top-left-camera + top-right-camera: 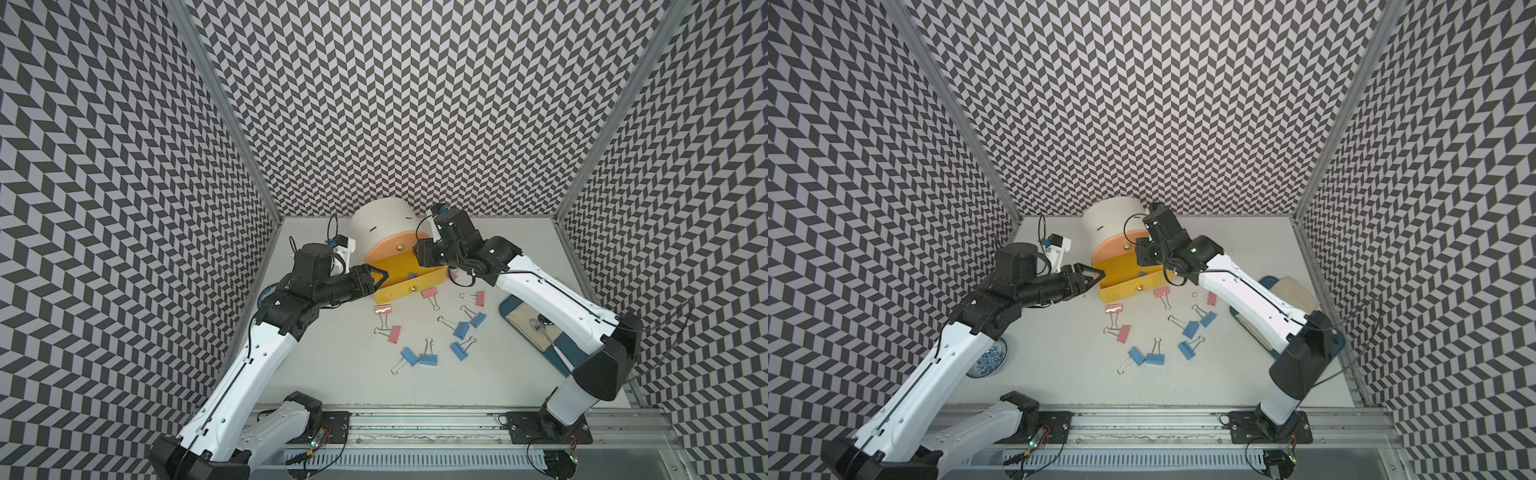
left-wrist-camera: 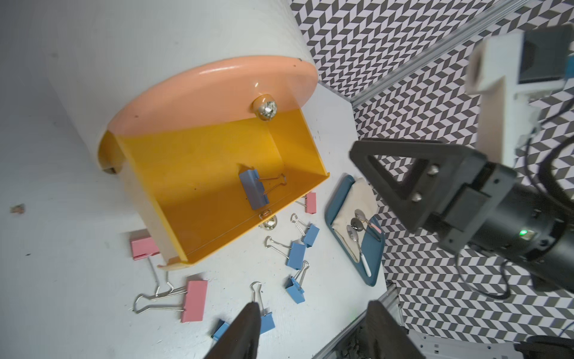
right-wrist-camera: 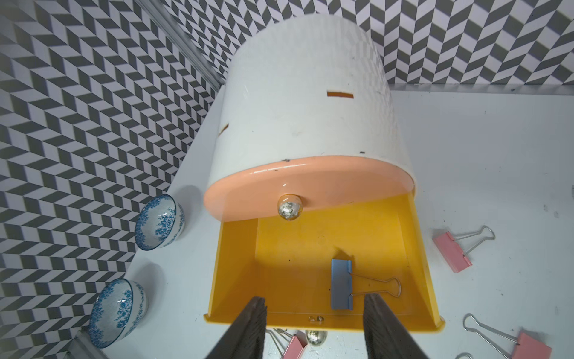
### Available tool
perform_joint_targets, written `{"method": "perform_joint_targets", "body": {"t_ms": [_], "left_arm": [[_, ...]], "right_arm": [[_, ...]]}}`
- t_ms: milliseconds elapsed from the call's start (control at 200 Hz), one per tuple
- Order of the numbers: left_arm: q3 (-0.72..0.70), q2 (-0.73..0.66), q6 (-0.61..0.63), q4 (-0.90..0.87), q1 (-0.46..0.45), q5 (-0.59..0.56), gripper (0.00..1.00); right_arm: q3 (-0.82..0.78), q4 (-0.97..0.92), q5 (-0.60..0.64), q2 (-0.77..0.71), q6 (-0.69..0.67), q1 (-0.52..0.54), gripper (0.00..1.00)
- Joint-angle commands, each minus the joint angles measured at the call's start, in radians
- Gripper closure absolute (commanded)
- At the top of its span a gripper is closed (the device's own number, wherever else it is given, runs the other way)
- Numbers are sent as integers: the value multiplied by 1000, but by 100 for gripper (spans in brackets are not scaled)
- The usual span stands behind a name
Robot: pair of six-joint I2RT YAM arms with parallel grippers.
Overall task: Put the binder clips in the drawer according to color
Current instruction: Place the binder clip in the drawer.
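Along the near edge ran a grey aluminium rail (image 1: 424,419) carrying both arm bases. Beyond it a band of bare white counter (image 1: 478,382) gave open room before the nearest of the binder clips (image 1: 428,359). These small blue and pink folding clips with silver wire handles lay scattered across the middle, most apart, two blue ones just beside each other. A teal rectangular tray (image 1: 506,306) holding a beige cloth and metal spoons sat close to the counter's right edge, partly under the right arm. Two blue-and-white patterned ceramic bowls (image 3: 160,222) stood by the left wall. Further in, the yellow plastic drawer (image 1: 399,291) stood pulled out of a white cylindrical cabinet (image 1: 382,224), its front panel just beside one pink clip (image 1: 429,293). A single blue clip (image 3: 341,284) lay flat on the drawer floor near the front wall. The right tool (image 3: 315,326) hung over the drawer's front edge, fingers spread, released, nothing between them. The left tool (image 2: 310,332) hung beside the drawer's left wall, likewise spread and empty; whether it touched that wall could not be told. Above the drawer, a peach drawer front (image 1: 390,249) with a silver knob sat flush with the cabinet. The cabinet stood near the rear, where black-and-white chevron-patterned walls (image 1: 415,104) with aluminium corner posts closed in three sides.
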Motion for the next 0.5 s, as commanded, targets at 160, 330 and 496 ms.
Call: {"method": "perform_joint_targets", "body": {"t_ms": [160,330,496], "left_arm": [[-26,-98,60,-171,-105,-183,44],[-105,-155,20,-185,-183,-229,44],[-195,-207,6,-184,-240,-251,43]], "right_arm": [[-191,32,-37,-161,21,26,48],[-330,45,-53,-240,55,58,50],[-468,63,-55,-307,96,99,50]]}}
